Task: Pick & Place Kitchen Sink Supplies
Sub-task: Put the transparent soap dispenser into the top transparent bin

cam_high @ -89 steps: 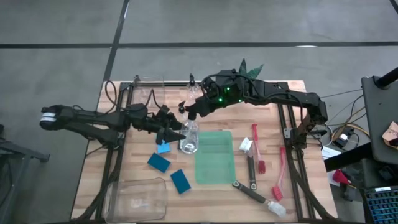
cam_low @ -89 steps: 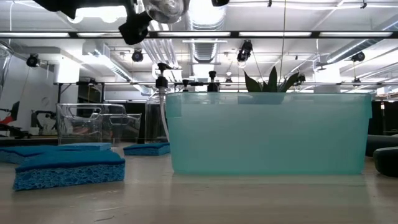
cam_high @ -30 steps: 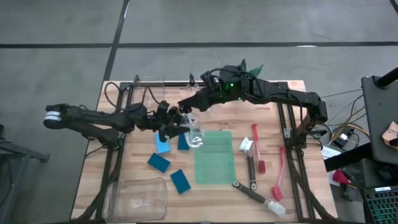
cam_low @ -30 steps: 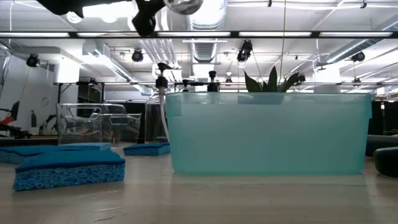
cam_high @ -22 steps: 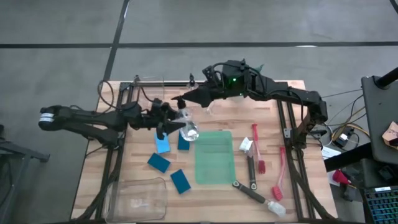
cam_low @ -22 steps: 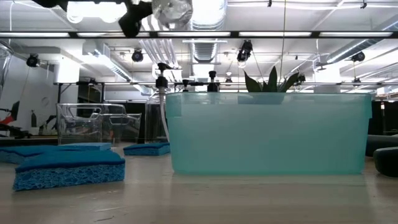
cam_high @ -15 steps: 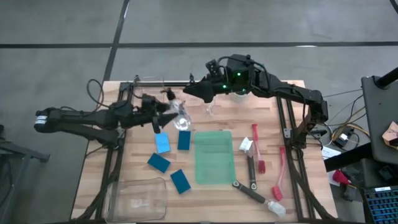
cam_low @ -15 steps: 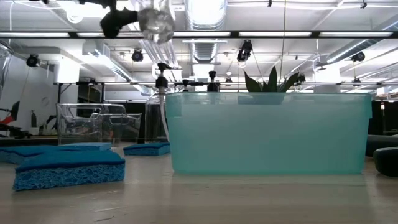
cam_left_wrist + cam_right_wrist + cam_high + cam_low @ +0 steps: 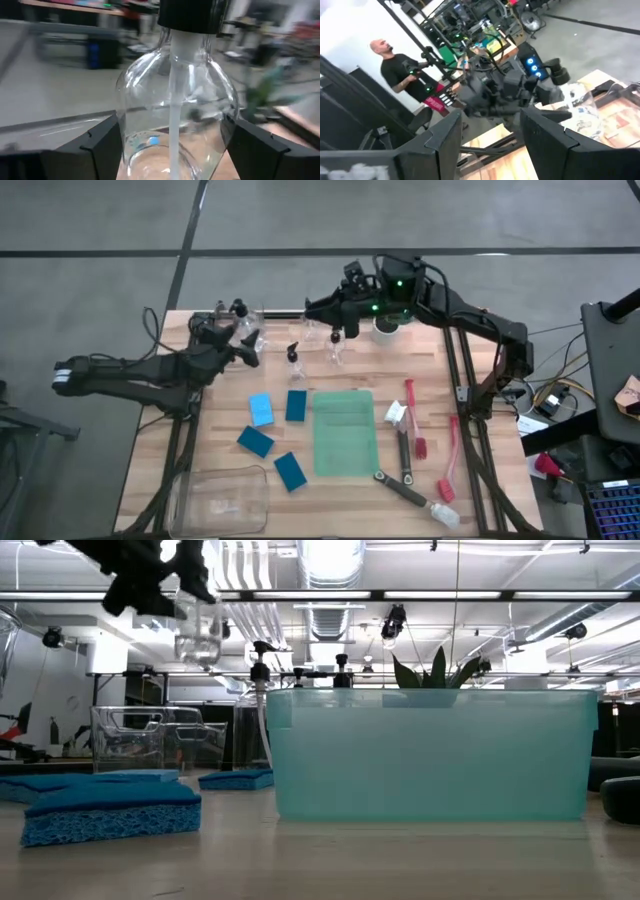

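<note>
The left arm (image 9: pixel 150 370) reaches high toward the far-left part of the surface (image 9: pixel 470 480). Its jaws grip a clear bottle (image 9: pixel 175 120) above the clear bin (image 9: pixel 245 320). The right gripper (image 9: pixel 315 307) hovers near the far edge, jaws apart and empty.

White item and black-handled tool between green bin (image 9: pixel 345 432) and red brushes (image 9: pixel 412 418). Three bottles (image 9: pixel 294 356) standing at rear centre; sponges (image 9: pixel 272 424) crowd left of bin.
</note>
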Tool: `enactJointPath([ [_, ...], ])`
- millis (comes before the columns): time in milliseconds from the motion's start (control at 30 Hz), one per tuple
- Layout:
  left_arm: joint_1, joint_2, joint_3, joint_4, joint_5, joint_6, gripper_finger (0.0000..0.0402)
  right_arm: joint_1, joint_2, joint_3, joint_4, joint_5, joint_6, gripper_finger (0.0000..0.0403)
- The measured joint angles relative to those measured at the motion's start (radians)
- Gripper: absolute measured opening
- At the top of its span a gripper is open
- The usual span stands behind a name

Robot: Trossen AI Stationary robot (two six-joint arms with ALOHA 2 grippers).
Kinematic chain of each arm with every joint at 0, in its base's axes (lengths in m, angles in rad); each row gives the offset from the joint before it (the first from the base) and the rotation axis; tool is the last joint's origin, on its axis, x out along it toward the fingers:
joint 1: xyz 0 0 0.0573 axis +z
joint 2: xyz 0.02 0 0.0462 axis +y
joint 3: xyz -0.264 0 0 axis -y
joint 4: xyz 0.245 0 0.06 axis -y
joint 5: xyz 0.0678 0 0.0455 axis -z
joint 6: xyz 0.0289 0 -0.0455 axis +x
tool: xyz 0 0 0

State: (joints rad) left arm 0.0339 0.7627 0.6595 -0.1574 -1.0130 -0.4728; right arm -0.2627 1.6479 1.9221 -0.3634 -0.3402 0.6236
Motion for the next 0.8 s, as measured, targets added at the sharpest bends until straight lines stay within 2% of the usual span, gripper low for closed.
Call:
enactJointPath([
  [200,0.059,0.035,-0.071,0.004,-0.103,-0.084,0.0297,-0.057,-0.026,0.000,0.000,-0.103,0.000,0.0194],
  [333,0.125,0.062,-0.124,0.015,-0.113,-0.101,0.0298,-0.083,-0.041,0.000,-0.019,-0.150,-0.025,0.0194],
  [467,0.189,0.092,-0.182,0.060,-0.114,-0.129,0.0298,-0.102,-0.058,0.000,-0.074,-0.158,-0.072,0.0194],
  [800,0.334,0.184,-0.308,0.290,-0.105,-0.103,0.0299,-0.131,-0.071,0.000,-0.154,-0.162,-0.127,0.0194],
])
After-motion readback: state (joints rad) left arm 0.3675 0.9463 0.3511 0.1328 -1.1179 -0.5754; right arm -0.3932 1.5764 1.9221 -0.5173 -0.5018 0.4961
